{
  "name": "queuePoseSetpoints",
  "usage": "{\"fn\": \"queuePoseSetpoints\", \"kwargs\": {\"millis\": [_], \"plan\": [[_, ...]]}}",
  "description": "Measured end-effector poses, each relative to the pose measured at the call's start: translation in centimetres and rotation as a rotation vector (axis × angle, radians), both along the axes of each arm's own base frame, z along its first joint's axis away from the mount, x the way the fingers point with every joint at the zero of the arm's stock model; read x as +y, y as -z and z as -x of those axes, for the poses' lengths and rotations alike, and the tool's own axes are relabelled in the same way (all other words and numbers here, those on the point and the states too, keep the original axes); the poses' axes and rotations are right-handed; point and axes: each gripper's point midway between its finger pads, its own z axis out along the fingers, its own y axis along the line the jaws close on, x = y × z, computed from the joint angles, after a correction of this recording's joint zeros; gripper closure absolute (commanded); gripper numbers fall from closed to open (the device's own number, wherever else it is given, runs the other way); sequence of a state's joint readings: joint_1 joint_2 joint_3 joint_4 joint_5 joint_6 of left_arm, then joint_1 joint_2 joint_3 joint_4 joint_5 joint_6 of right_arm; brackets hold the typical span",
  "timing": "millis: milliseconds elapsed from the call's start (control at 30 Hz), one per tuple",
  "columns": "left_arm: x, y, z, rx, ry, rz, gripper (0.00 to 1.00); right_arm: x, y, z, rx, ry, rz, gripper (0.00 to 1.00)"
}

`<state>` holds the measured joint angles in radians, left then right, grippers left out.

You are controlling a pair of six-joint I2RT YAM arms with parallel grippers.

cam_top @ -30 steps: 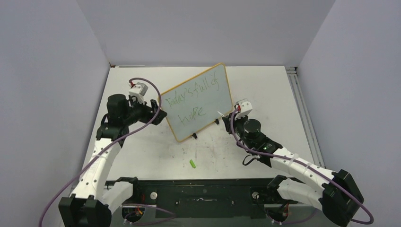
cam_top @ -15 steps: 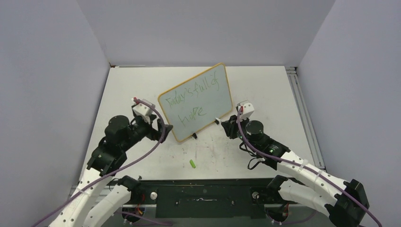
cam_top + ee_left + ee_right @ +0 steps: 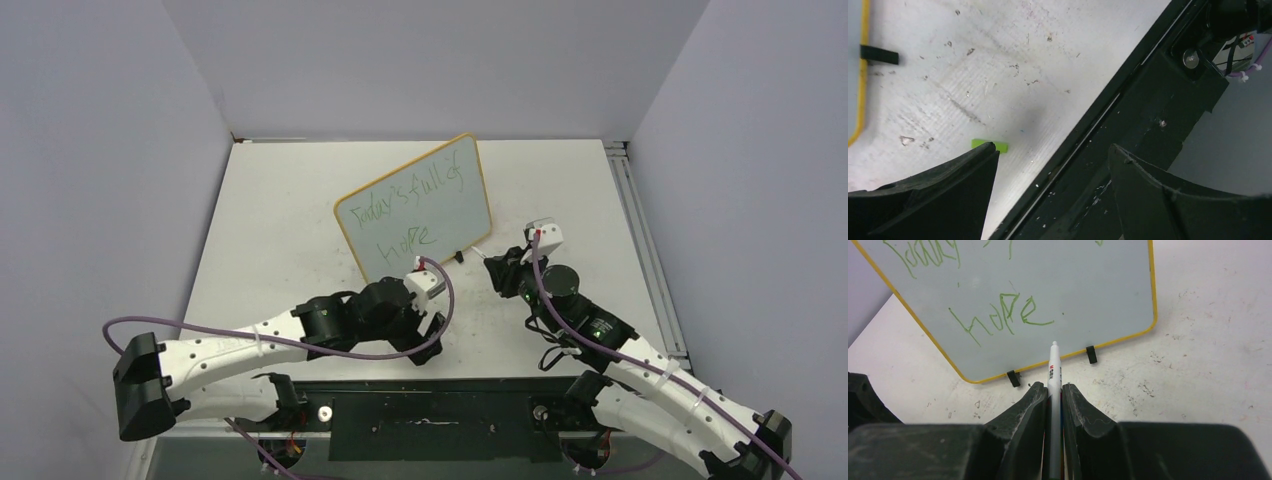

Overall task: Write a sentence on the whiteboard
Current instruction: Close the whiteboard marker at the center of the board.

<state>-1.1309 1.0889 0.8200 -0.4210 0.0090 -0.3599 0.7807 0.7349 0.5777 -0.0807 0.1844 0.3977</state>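
Observation:
The whiteboard [image 3: 440, 205] stands tilted at mid-table on two black clip feet, with a thin yellow frame. The sentence [image 3: 405, 200] is green handwriting in two lines; its word "hope" shows in the right wrist view [image 3: 1003, 315] on the whiteboard [image 3: 1083, 285]. My right gripper [image 3: 497, 268] is shut on a white marker [image 3: 1053, 365], whose tip points at the board's lower edge, a little off it. My left gripper [image 3: 428, 325] is open and empty, low over the table's front edge. A small green cap [image 3: 991, 146] lies by its left finger.
The black base rail [image 3: 1158, 100] runs along the table's near edge under my left gripper [image 3: 1053, 147]. The board's yellow frame corner [image 3: 863, 60] and one black clip foot [image 3: 879, 55] lie left of it. Grey walls close in the table.
My left arm has swung from the board's left side down to the front middle of the table. My right gripper has drawn back only a little to the right with the marker.

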Motion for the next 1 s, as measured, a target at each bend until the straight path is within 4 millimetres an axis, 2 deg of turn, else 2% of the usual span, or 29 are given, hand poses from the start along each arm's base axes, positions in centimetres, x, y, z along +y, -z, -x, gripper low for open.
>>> {"fn": "queuePoseSetpoints", "kwargs": {"millis": [300,533,600,800,1000], "plan": [[-0.5,4.6,1.0,0.163,-0.306,-0.041,0.21,-0.7,0.6,0.0,0.014,0.028,0.027,0.86],[1.4,9.4,2.1,0.284,-0.458,-0.083,0.19,-0.8,0.8,0.0,0.016,0.033,0.031,0.86],[1.8,10.2,2.3,0.306,-0.483,-0.092,0.17,-0.8,0.9,0.0,0.017,0.034,0.033,0.86],[1.5,11.7,2.3,0.364,-0.525,-0.015,0.17,-0.9,0.9,-0.1,0.016,0.036,0.033,0.86],[-0.3,11.5,1.5,0.379,-0.529,0.066,0.17,-0.9,0.8,0.0,0.016,0.036,0.032,0.86]]}}
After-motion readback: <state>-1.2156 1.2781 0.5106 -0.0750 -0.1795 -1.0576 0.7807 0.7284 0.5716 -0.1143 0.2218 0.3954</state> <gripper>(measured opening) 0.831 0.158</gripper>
